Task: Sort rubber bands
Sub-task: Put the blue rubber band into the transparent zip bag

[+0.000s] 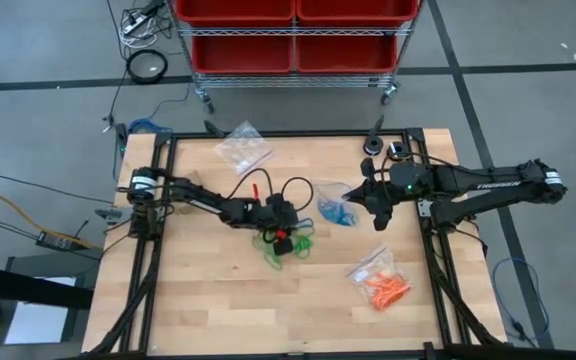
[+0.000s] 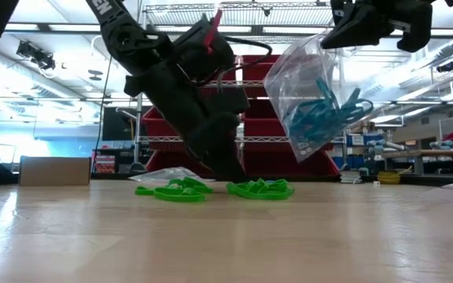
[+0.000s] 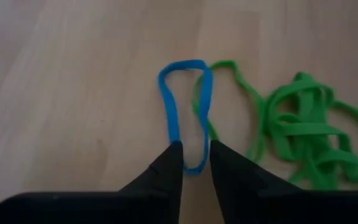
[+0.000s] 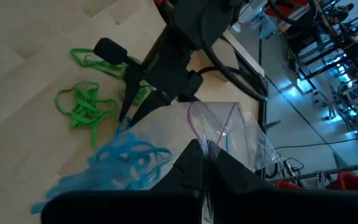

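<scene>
A blue rubber band (image 3: 185,112) lies flat on the wooden table beside a tangle of green rubber bands (image 3: 297,137), (image 1: 288,245), (image 2: 262,189). My left gripper (image 3: 196,155), (image 1: 284,236), (image 2: 225,167) slants down to the table at its middle. Its fingers stand narrowly apart on either side of the blue band's near end. My right gripper (image 4: 204,163), (image 2: 348,33), (image 1: 378,220) is shut on a clear bag (image 2: 313,94), (image 1: 336,208) of blue rubber bands, held high above the table to the right of the left gripper. My left gripper has the blue band's near end (image 3: 194,167) in the narrow gap between its fingertips, coming slantwise from above; the band lies on the table. Whether the fingers touch it I cannot tell. My right gripper pinches the clear bag's top edge (image 4: 213,127) between its two fingers. The bag is lifted clear and hangs below them, with the blue bands in its lower part (image 4: 126,165).
An empty-looking clear bag (image 1: 242,148) lies near the table's far edge. A clear bag with orange bands (image 1: 383,280) lies toward the near right. A wire cart with red bins (image 1: 293,40) stands beyond the far edge. Black frame rails (image 1: 148,290) run along both sides.
</scene>
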